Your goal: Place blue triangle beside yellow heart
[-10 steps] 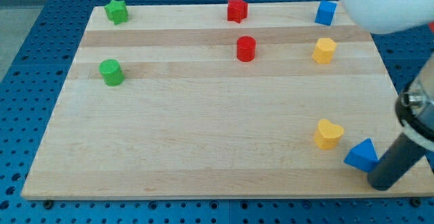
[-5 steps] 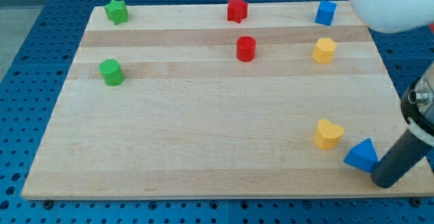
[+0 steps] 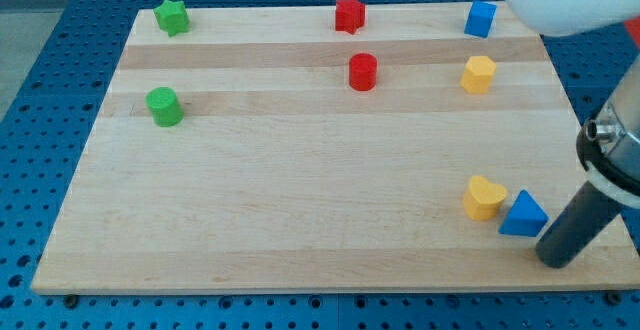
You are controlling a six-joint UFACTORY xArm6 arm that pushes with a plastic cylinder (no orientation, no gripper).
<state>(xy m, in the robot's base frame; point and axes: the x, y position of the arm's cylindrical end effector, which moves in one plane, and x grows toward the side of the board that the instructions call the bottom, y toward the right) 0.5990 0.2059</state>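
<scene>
Blue triangle: near the board's bottom-right corner, beside the yellow heart, not quite touching it. Light, hard, slides easily; I push on its flat right face. My tip: bare rod, holding nothing, just below-right of the triangle.

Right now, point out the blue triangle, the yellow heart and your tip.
blue triangle point(image 3: 523, 216), camera view, middle of its top face
yellow heart point(image 3: 484, 197), camera view, centre of its top
my tip point(image 3: 555, 260), camera view, rod's very end, right of the triangle

No text, label, brand, number or sign can be read on anything in view.
</scene>
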